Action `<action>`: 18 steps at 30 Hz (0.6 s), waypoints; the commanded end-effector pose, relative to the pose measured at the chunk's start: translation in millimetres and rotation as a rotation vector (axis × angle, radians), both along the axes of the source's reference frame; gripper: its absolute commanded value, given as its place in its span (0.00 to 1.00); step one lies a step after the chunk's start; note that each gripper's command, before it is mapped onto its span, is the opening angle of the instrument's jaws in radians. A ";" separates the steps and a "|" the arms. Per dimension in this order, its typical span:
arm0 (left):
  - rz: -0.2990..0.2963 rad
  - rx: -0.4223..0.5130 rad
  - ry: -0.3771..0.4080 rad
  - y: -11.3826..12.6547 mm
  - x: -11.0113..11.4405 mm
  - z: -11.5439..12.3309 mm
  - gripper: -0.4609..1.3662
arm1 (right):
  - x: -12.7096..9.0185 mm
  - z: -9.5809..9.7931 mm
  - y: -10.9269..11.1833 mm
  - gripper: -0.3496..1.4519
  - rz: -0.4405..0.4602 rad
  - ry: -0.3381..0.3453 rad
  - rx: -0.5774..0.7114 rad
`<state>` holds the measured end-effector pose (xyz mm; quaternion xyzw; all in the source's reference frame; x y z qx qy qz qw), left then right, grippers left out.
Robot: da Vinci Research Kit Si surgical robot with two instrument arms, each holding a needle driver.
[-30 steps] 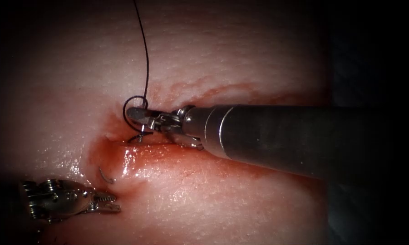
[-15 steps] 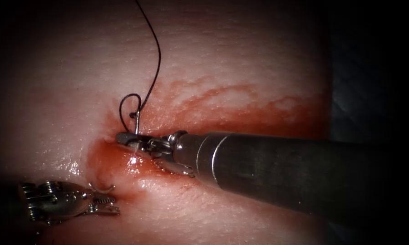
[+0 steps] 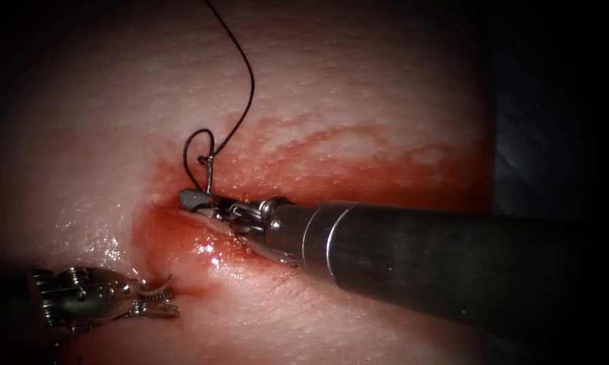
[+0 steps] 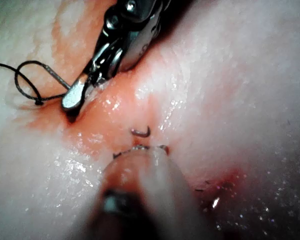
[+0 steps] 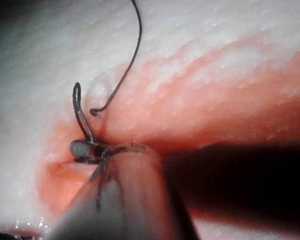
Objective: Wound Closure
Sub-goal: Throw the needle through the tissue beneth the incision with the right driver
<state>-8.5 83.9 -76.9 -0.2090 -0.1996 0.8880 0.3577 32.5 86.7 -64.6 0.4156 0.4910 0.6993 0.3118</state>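
Steel needle clamped near tail in right tool, tip emerging by left tool, jaws parted, empty.

The right arm's end effector reaches in on a long level shaft, jaws closed on the needle near its tail; the left arm's end effector lies low, jaws slightly parted, holding nothing.

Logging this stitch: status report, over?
Right tool shut on needle near its tail. Left tool open, empty, beside the emerging tip. Needle in tissue; thread trails from tail.
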 end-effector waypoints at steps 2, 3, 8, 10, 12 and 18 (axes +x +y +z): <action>0.000 -0.003 0.002 0.0 0.1 0.0 0.38 | 0.0 0.6 0.8 0.45 -0.011 -0.066 -0.118; 0.000 -0.003 0.002 0.0 0.1 0.0 0.37 | 0.0 0.8 1.3 0.56 -0.010 -0.080 -0.151; 0.000 -0.003 0.002 0.0 0.1 0.0 0.37 | -0.2 1.7 3.9 0.78 -0.038 -0.167 -0.316; 0.000 -0.003 0.002 0.0 0.1 -0.1 0.37 | -0.4 1.9 5.3 0.80 -0.047 -0.197 -0.367; 0.000 -0.003 0.002 0.0 0.2 -0.1 0.37 | -0.8 2.1 6.9 0.80 -0.067 -0.223 -0.417; 0.001 -0.003 0.002 -0.1 0.3 -0.1 0.37 | -2.3 3.0 10.3 0.79 -0.089 -0.274 -0.459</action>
